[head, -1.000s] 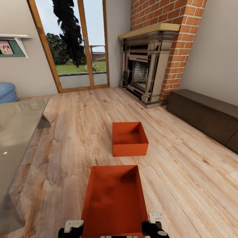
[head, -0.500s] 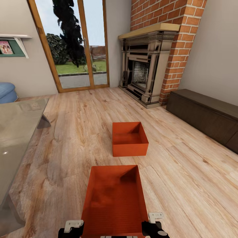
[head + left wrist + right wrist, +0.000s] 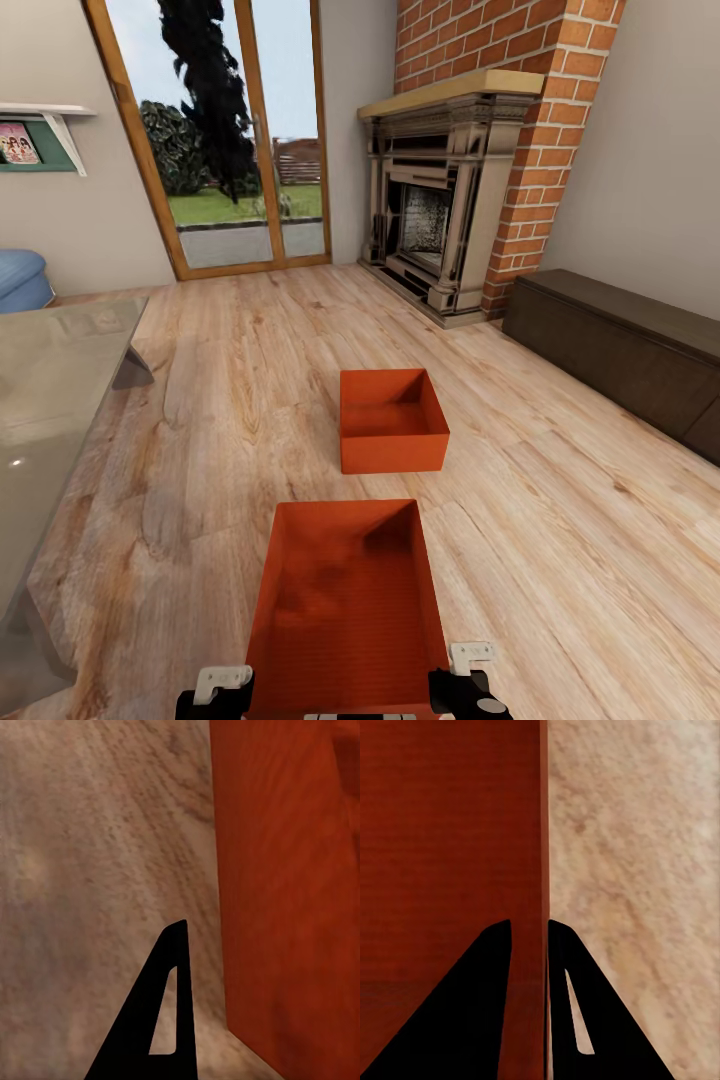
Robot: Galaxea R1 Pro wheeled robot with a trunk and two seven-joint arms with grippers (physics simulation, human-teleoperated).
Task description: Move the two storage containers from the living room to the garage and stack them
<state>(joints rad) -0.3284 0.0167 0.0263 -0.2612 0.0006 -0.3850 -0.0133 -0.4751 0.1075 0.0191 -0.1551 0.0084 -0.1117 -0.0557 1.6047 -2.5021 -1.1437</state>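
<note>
Near bin [image 3: 345,610] sat on wood floor [image 3: 560,560], directly before the robot. Right gripper [image 3: 529,937] was open around its right wall, one finger inside, one outside. Left gripper [image 3: 176,945]: one finger seen just outside the left wall; state could not be told. Second bin [image 3: 392,420] stood apart, farther on. Glass table [image 3: 50,400] at left. Beyond: brick fireplace [image 3: 450,200], glazed door [image 3: 230,130]. No legible writing.

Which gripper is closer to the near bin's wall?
Right. The right gripper straddles the near bin's right wall, one finger each side. The left gripper's finger sits just outside the left wall, with floor visible between.
</note>
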